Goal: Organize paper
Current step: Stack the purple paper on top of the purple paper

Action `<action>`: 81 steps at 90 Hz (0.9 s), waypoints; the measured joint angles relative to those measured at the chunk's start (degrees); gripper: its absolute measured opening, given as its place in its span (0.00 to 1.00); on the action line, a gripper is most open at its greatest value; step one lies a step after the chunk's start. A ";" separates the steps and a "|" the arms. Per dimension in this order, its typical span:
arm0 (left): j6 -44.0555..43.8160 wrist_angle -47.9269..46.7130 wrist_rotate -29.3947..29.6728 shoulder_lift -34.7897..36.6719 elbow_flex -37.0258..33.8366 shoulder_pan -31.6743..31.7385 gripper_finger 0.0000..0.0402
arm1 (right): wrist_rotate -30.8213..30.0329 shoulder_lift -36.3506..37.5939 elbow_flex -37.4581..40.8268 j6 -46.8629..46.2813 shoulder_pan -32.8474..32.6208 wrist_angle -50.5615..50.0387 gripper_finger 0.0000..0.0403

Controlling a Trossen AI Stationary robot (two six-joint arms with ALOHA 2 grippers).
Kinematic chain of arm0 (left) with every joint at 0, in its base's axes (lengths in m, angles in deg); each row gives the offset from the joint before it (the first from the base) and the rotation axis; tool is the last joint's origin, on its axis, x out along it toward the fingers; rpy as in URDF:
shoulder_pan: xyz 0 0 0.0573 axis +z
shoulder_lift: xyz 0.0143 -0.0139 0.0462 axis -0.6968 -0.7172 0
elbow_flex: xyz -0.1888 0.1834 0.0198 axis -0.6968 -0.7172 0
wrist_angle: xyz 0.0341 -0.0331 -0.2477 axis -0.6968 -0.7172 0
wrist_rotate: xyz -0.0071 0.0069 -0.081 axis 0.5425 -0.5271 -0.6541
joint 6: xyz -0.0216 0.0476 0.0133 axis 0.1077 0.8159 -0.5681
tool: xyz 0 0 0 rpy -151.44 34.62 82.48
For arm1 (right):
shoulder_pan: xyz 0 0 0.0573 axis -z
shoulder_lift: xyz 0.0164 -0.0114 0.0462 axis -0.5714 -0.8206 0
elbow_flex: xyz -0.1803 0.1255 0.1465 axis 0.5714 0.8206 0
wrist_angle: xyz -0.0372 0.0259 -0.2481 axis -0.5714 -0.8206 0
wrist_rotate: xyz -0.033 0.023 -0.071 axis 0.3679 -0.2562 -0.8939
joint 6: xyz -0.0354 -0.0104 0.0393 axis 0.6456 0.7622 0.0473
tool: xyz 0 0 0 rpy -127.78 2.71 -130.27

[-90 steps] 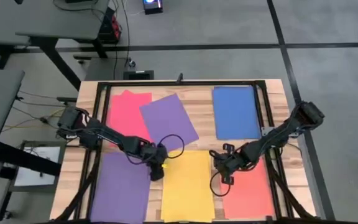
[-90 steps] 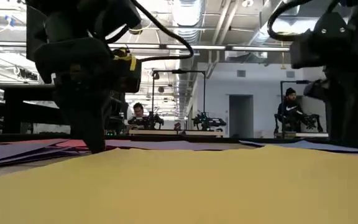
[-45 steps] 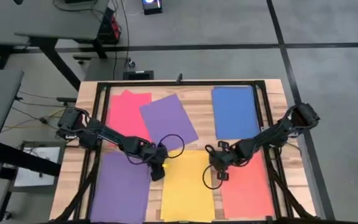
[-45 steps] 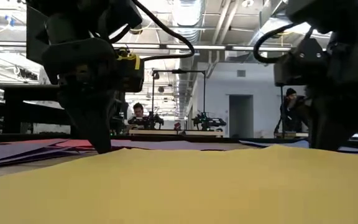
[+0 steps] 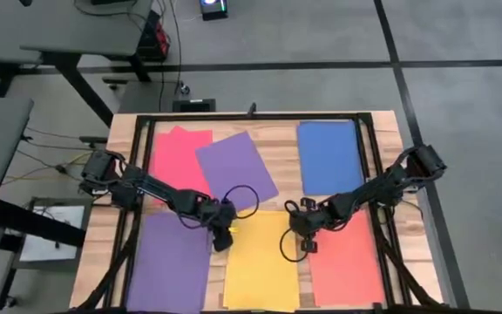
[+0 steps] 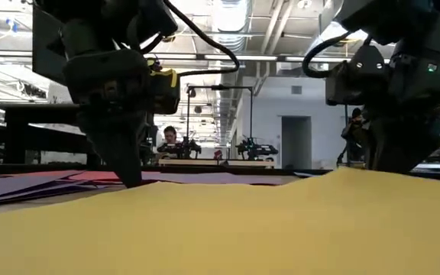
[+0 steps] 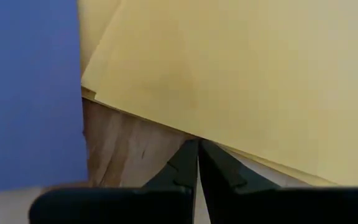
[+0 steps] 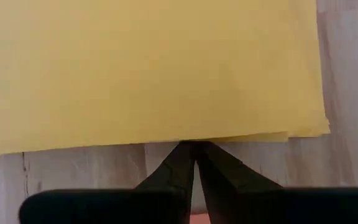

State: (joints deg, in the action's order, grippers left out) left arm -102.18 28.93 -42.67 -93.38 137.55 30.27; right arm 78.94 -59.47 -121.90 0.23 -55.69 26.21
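Flanked the yellow paper stack (image 5: 262,262) on the counter (image 5: 277,139): left pincer (image 5: 224,240) and right pincer (image 5: 307,244), both closed, gripping nothing.

The wooden tabletop (image 5: 382,122) has a pale plank surface, and a black rectangular frame (image 5: 251,117) runs around its working area. The tabletop stands on a grey floor (image 5: 321,35) crossed by dark lines. Grey desks (image 5: 85,26) stand beyond its far left corner, with cables hanging near them. A white printed sheet (image 5: 49,234) lies on a low surface beside the tabletop's left edge. Seen level from the tabletop, the room behind has a ceiling with ducts and long lights (image 6: 228,15), a grey door (image 6: 294,141) in the back wall, and a seated person (image 6: 170,140) at a far bench. A second person (image 6: 355,126) stands partly hidden near the right.
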 joint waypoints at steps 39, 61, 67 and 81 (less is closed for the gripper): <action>-5.17 -18.92 -4.78 15.52 3.54 0.55 0.00 | 8.87 14.80 -3.88 -7.24 4.58 -8.16 0.04; -10.12 -24.71 -1.45 20.41 3.49 5.86 0.01 | 10.57 16.44 -4.17 -11.25 15.58 -7.72 0.05; -9.20 -25.58 -2.61 20.01 3.48 7.69 0.04 | 12.96 15.41 -4.20 -12.38 18.00 -6.85 0.08; -2.25 -22.20 -6.52 16.53 3.45 11.00 0.18 | 15.71 12.72 -4.20 -13.69 21.33 -5.12 0.17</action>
State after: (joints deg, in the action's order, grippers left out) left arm -104.43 6.73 -49.19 -76.85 141.00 41.28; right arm 94.64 -46.74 -126.10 -13.46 -34.37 21.09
